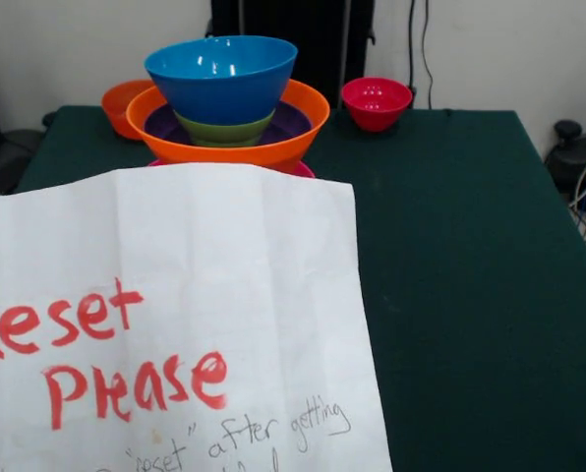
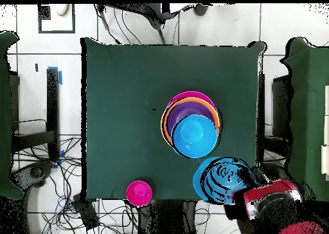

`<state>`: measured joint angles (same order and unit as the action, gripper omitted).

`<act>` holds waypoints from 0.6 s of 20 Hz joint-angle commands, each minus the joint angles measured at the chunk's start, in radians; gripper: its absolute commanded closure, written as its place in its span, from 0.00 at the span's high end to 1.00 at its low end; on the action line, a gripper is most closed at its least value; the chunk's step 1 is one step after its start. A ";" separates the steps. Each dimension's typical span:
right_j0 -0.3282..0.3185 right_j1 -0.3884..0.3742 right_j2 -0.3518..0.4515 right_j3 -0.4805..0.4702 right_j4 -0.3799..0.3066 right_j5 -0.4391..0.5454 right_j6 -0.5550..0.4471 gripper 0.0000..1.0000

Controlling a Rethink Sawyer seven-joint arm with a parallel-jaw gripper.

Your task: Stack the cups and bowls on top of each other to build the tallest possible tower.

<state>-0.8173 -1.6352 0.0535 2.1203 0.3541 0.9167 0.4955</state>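
Observation:
The tower [image 1: 224, 108] stands a little left of the table's middle in the front view. Its top is a blue bowl [image 1: 221, 77], then a green bowl [image 1: 224, 131], a purple bowl [image 1: 288, 123] and a wide orange bowl [image 1: 273, 149], with a pink rim [image 1: 298, 168] just below. A sheet of paper hides its lower part. From overhead the tower [image 2: 190, 125] sits right of the table's middle, with the blue bowl [image 2: 194, 135] on top. The gripper shows only in the overhead view.
A white paper sheet [image 1: 175, 324] with red handwriting fills the front view's lower left. A small orange bowl [image 1: 119, 103] stands behind the tower, and a small red-pink bowl [image 1: 376, 102] [image 2: 139, 192] near the robot-side edge. A red arm part [image 2: 276, 209] lies off the table's corner.

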 commanded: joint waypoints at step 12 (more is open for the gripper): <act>-0.067 -0.022 -0.113 0.004 -0.062 0.166 0.010 0.00</act>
<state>-0.8821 -1.6531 0.0285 2.0570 0.3331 1.0062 0.4955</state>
